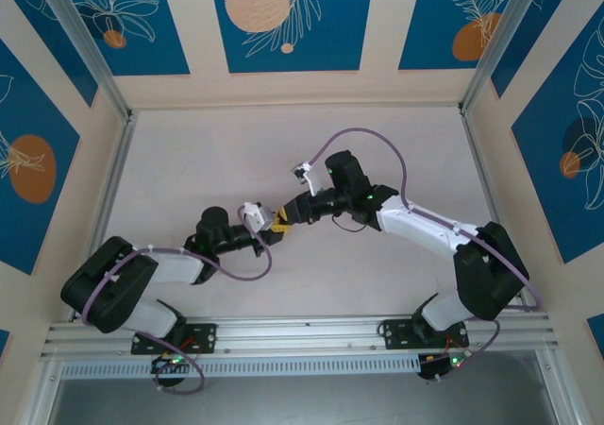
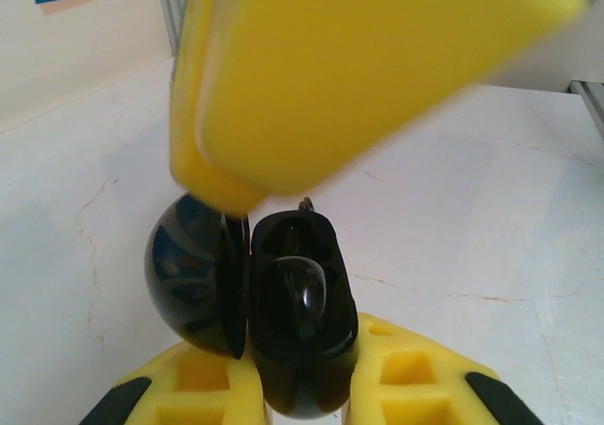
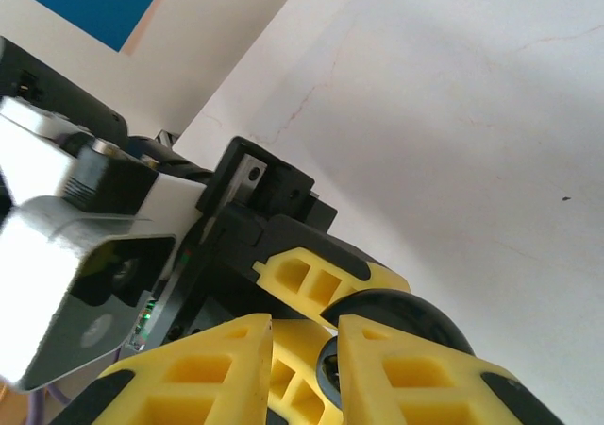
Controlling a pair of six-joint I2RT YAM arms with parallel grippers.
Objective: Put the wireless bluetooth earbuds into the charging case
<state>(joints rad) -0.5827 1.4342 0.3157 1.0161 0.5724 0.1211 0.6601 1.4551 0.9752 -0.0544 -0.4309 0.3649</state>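
Yellow ridged fingers of the left gripper (image 2: pixel 302 397) clamp the glossy black clamshell charging case (image 2: pixel 203 274), lid swung open, long axis upright. In its well sits what looks like one dark, rounded wireless earbud (image 2: pixel 304 297) — the other I cannot find. Just above hangs the yellow-fingered right gripper (image 3: pixel 304 373), in line with that axis. Its own wrist view shows the jaws narrowly apart — whether they pinch anything, I cannot tell. Beyond lies the white table (image 2: pixel 491 208).
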